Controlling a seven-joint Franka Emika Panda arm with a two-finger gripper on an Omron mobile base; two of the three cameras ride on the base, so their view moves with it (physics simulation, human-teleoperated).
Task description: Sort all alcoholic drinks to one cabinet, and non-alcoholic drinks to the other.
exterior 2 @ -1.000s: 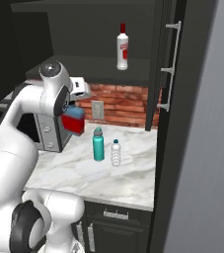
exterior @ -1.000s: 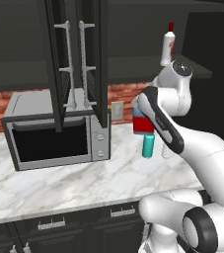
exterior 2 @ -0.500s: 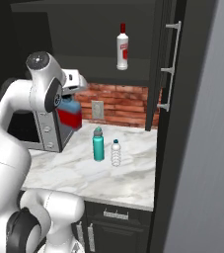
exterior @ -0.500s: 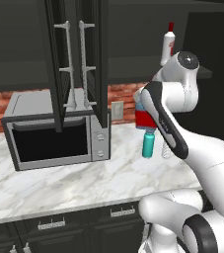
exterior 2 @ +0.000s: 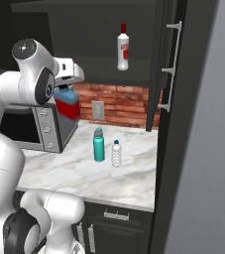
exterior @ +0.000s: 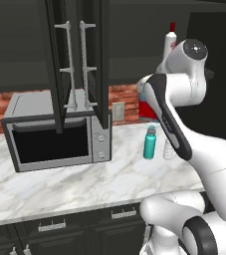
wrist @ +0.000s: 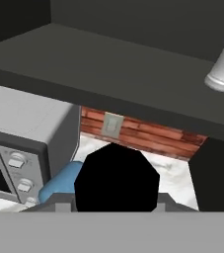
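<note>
One end effector (exterior 2: 66,88) clamps the blue bottle (exterior 2: 67,103) just below the cabinet shelf (exterior 2: 91,79) edge.

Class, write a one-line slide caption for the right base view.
Pincer lifts squat blue red-labelled bottle toward the black cabinet shelf.

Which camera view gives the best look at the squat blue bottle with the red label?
The right base view: the squat blue bottle with the red label hangs from the gripper, body and label visible. The left base view shows a red sliver behind the arm. The hand view shows its black cap.
</note>
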